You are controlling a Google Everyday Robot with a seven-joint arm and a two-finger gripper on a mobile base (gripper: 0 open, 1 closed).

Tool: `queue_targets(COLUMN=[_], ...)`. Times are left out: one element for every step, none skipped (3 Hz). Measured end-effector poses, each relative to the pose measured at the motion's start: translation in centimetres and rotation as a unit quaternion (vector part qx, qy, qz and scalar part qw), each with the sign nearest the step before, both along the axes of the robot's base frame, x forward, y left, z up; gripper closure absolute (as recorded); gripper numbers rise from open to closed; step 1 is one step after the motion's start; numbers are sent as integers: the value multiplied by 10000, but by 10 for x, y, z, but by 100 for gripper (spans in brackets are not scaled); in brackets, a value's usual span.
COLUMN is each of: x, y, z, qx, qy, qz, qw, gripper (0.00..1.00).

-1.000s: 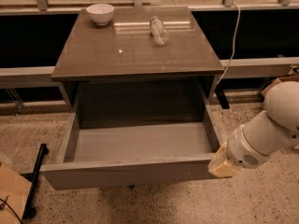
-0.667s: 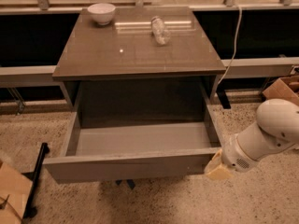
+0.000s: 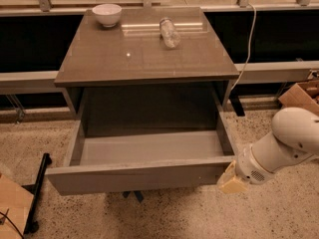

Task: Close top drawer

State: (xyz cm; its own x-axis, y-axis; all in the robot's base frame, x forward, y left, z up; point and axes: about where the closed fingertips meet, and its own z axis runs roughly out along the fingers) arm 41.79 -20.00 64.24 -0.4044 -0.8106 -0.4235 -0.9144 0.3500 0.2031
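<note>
In the camera view, the top drawer [image 3: 134, 177] is standing wide open, reaching far out from under the front edge of the worktop [image 3: 144, 59]. Its grey-brown front is hanging over the speckled floor [image 3: 164, 218], and its pale grey inner box is lying open to the camera.

The gripper [image 3: 233, 179] is sitting at the right end of the drawer front, below and in front of the front right corner of the worktop. It seems to be touching the front there, but the angle is making this hard to confirm. I cannot tell if it is open or closed. The white arm [image 3: 284, 143] is coming in from the right.

On the worktop, a white bowl [image 3: 106, 14] is standing near the back left corner. A clear bottle [image 3: 170, 32] is lying on its side near the back edge, a little right of the middle. A white cable [image 3: 247, 49] is hanging down beside the right edge.
</note>
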Motion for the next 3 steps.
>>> queue_targets(x=[28, 27, 76], y=[-3, -3, -7], z=[-5, -5, -2], qx=[-14, -14, 23], qy=[-284, -284, -661], qz=[23, 23, 123], qw=[9996, 9996, 9977], gripper=[100, 100, 100])
